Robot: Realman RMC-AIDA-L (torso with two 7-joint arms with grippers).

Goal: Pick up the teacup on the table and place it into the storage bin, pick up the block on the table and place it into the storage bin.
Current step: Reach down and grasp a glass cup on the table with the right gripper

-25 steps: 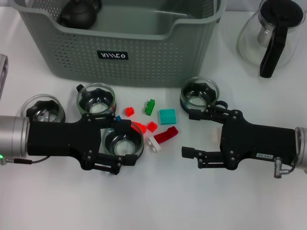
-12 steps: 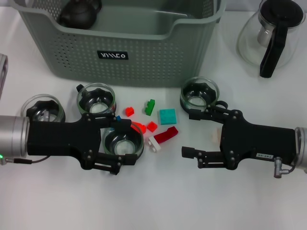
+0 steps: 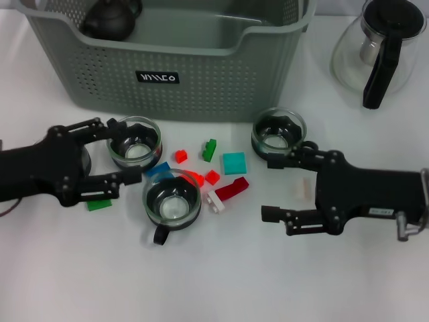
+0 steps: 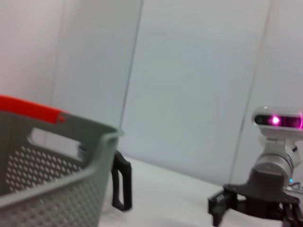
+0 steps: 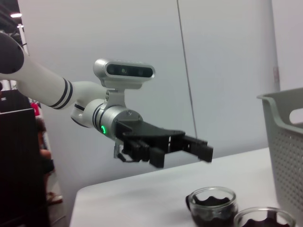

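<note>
Right pincer, black and spread wide with nothing between its fingers, is held well above the white counter at the near right, one finger close to the right glass teacup with a dark insert. Left pincer sits at the near left, also wide and empty, its far finger just beside the far-left glass teacup; in the right wrist view it shows in the air above the counter with its fingers apart.

Between the two arms, nearest of the cups, stands a third glass teacup with a black handle. Small blocks lie scattered around it: a flat green block at the left by the left pincer, a blue block, several small red blocks, a dark red bar touching a white piece, a teal square block and a green stepped block.

Farther back stands the grey-green perforated plastic storage bin with a black label; a dark teapot sits in its far left corner. At the far right stands a glass carafe with a black handle.
</note>
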